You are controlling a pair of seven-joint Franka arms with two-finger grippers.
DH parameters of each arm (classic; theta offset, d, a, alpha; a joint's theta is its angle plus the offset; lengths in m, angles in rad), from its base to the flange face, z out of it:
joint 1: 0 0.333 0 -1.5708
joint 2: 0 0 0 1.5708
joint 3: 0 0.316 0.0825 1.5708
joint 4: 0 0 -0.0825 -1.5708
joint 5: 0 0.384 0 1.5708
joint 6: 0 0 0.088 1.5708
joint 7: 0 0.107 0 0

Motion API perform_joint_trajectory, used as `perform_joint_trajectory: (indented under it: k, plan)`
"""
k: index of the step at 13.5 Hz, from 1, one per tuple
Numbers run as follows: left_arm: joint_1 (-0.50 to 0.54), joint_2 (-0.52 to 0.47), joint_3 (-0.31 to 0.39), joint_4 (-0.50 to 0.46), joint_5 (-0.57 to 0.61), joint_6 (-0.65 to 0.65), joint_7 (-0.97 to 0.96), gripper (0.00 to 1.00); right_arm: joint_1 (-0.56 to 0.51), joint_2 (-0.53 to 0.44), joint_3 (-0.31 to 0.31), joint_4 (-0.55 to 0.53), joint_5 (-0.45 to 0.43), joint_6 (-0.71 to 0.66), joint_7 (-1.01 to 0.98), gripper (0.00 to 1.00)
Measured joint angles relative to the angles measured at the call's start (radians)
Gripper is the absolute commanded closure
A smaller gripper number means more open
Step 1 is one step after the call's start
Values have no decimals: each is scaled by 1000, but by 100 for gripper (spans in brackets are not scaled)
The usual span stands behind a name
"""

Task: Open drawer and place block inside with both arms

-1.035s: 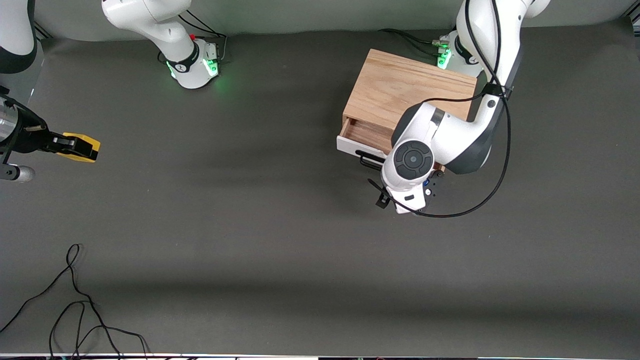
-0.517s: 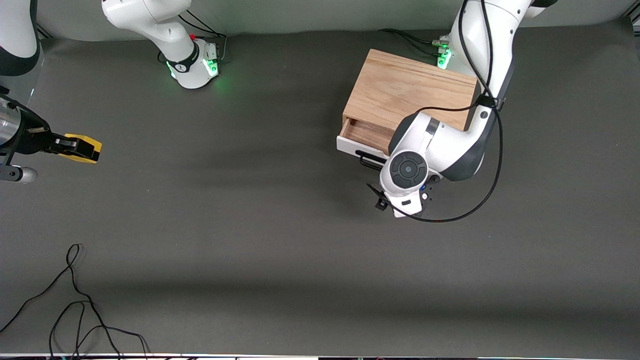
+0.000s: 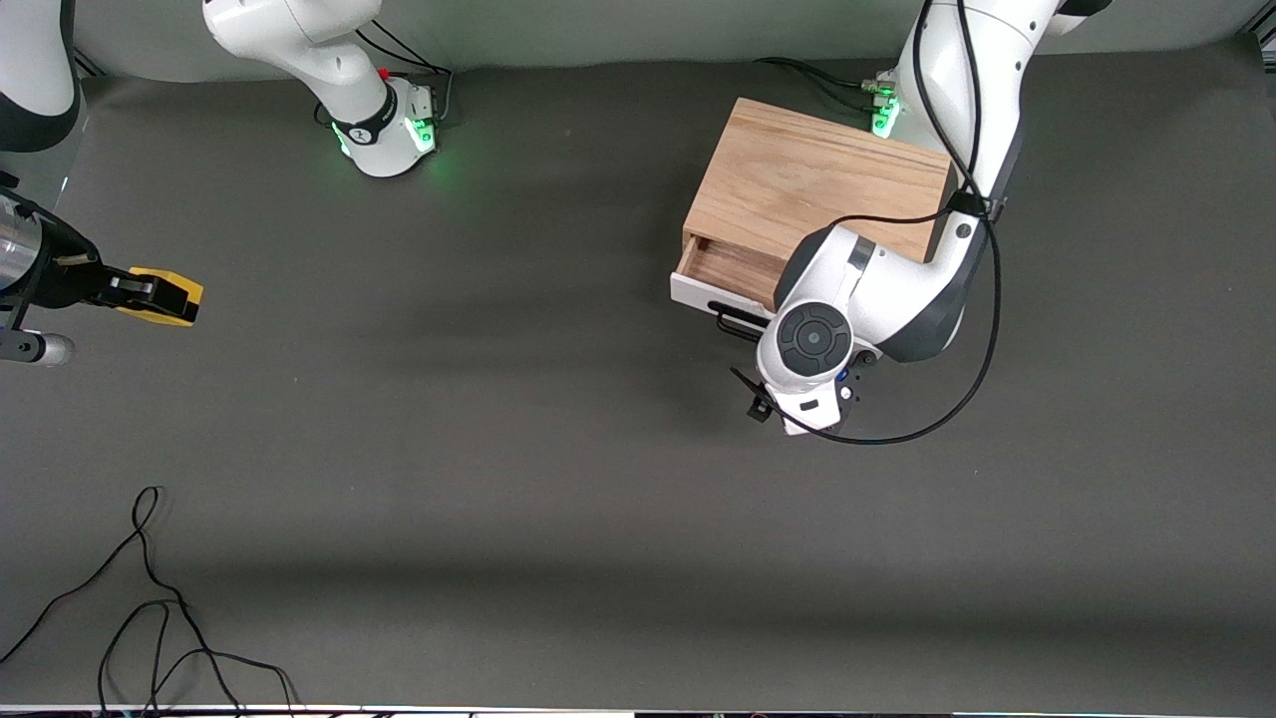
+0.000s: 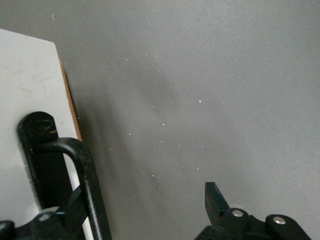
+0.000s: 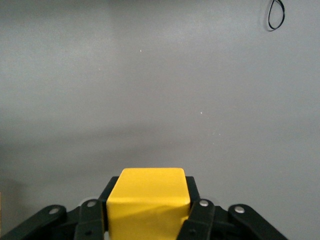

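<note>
The light-oak cabinet point(image 3: 817, 184) stands near the left arm's base. Its drawer point(image 3: 723, 267) is pulled partly out, showing the white front panel point(image 4: 30, 95) and the black bar handle point(image 4: 87, 175). The left arm's wrist point(image 3: 809, 339) hangs over the drawer front and hides most of its gripper. The left gripper point(image 4: 135, 217) is open; the handle bar lies between its fingers, close to one of them, untouched by the other. The right gripper point(image 3: 140, 289) is shut on the yellow block point(image 3: 174, 296), up over the right arm's end of the table. The block fills the jaws in the right wrist view point(image 5: 149, 200).
A loose black cable point(image 3: 150, 598) lies on the dark mat at the right arm's end, nearer to the camera; its loop shows in the right wrist view point(image 5: 275, 15). The left arm's own cable point(image 3: 927, 424) hangs in a loop beside the drawer.
The left arm's wrist has moved slightly down in front of the drawer. The drawer has not visibly moved. The right gripper still holds the block in about the same place.
</note>
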State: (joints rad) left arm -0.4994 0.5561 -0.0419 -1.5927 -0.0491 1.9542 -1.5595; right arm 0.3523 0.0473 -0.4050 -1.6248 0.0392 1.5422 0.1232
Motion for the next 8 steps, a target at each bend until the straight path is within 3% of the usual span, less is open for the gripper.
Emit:
perform_joint_trajectory:
  k: [8]
  plan:
    - [6, 0, 0, -4, 46, 201, 0, 0, 1, 0, 0, 0, 0, 0, 0, 78]
